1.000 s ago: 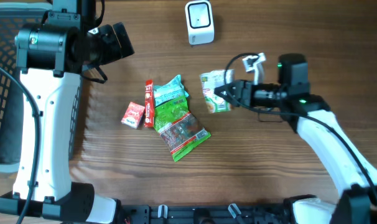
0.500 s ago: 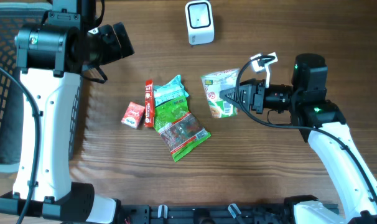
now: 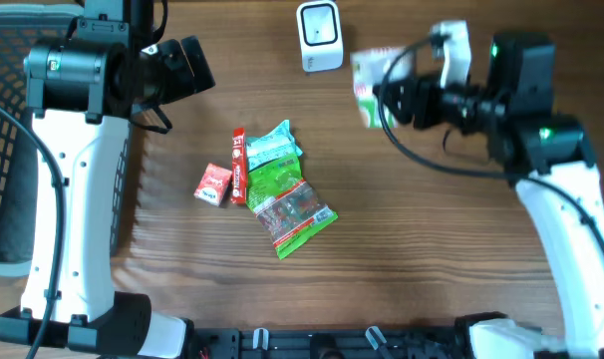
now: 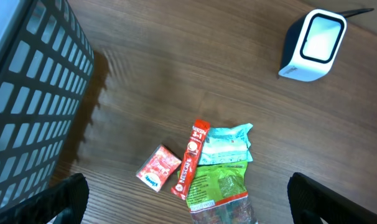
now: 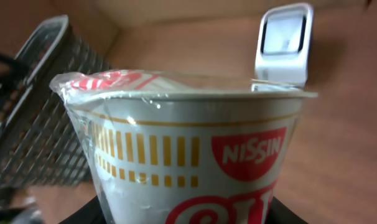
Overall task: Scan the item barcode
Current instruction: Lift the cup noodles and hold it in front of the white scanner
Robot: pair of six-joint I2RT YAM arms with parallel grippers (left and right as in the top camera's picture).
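Nissin cup noodles point(image 3: 366, 78), a second ago low at mid-table by the snack packets point(image 3: 278, 185), now hang lifted near the table's far edge, just right of the barcode scanner point(image 3: 320, 36), clamped in the right gripper point(image 3: 390, 100). Presenting the barcode looks next. The left gripper point(image 3: 185, 66) gapes wide, empty.

The wrapped noodle cup point(image 5: 176, 143) bears a red NISSIN logo.

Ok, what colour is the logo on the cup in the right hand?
Red logo, white lettering, on the white cup; clearest in right wrist view.
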